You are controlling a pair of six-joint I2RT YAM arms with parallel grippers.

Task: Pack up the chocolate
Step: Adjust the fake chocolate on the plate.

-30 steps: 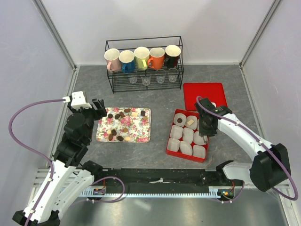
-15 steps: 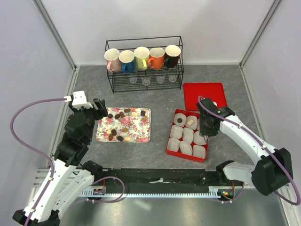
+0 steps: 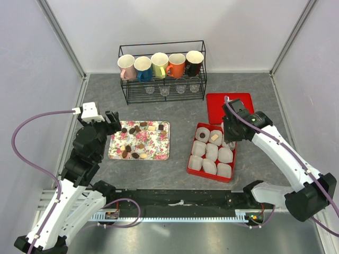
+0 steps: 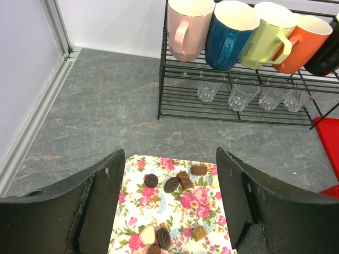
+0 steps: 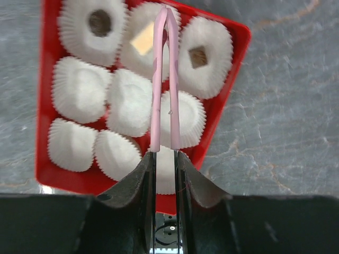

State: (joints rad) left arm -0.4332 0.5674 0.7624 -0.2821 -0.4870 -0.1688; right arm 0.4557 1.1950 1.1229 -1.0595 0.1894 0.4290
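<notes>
Chocolate in maybe three cups

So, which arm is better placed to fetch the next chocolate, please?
Probably the right: the right claw grips the pink tongs over the red box. The left claw hovers open beside the floral tray, toolless.

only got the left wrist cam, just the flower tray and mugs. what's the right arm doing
observer: the right gripper is shut on pink tongs, held over a red box of white paper cups.
operator: any chocolate in that box
observer: three cups along one side hold one each: a dark round piece, a tan square and a dark square. the other cups in view look empty.
</notes>
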